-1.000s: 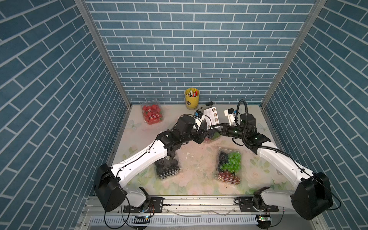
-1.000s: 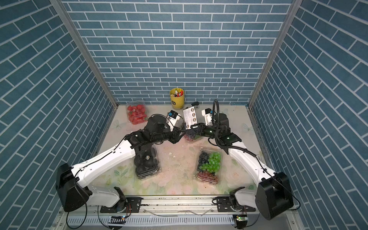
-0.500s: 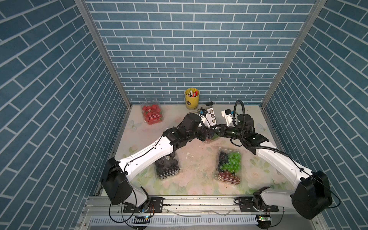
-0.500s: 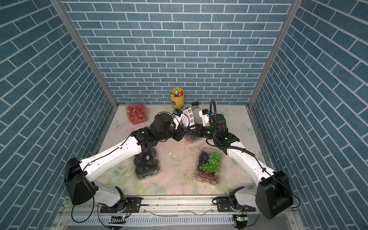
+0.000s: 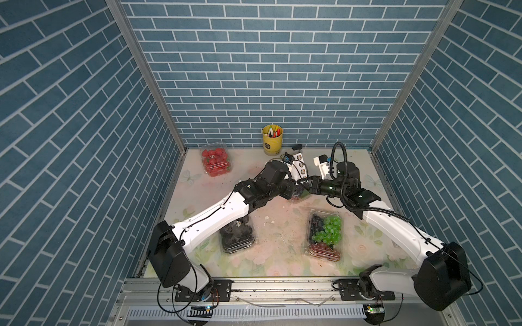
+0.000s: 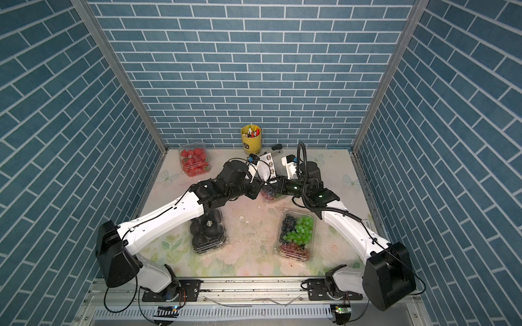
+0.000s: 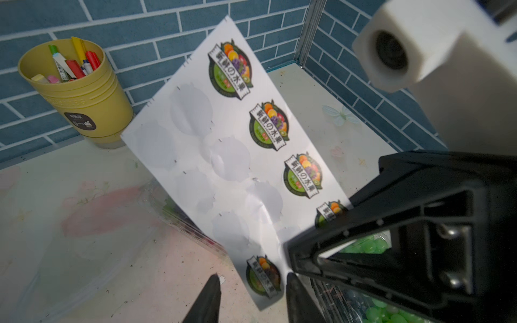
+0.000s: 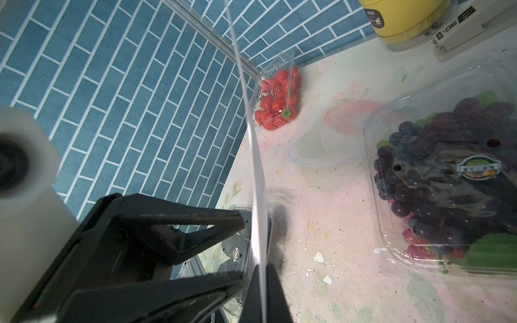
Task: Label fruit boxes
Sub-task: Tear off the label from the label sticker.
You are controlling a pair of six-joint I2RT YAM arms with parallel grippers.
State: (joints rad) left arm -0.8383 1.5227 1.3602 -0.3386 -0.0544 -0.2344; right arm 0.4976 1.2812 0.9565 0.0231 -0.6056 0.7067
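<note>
My right gripper (image 8: pixel 261 268) is shut on the lower edge of the white sticker sheet (image 7: pixel 223 145), holding it upright above the dark grape box (image 8: pixel 447 179), which carries a round label. My left gripper (image 7: pixel 251 279) is open, its fingertips (image 7: pixel 212 282) standing either side of a round sticker (image 7: pixel 263 276) at the sheet's lower corner. In both top views the two grippers meet at the sheet (image 5: pixel 296 166) (image 6: pixel 264 169). The strawberry box (image 5: pixel 216 159) sits back left. The black fruit box (image 5: pixel 236 234) lies front left under my left arm, and the mixed grape box (image 5: pixel 326 234) front right.
A yellow pen cup (image 5: pixel 272 139) stands at the back wall, just behind the sheet. Blue brick walls close in three sides. Paper scraps and crumbs dot the floral mat (image 5: pixel 271 223) between the two front boxes.
My left arm has stretched toward the back and brought its gripper up to the sheet, with its jaws narrowing. The right gripper has kept hold of the sheet and shifted slightly.
</note>
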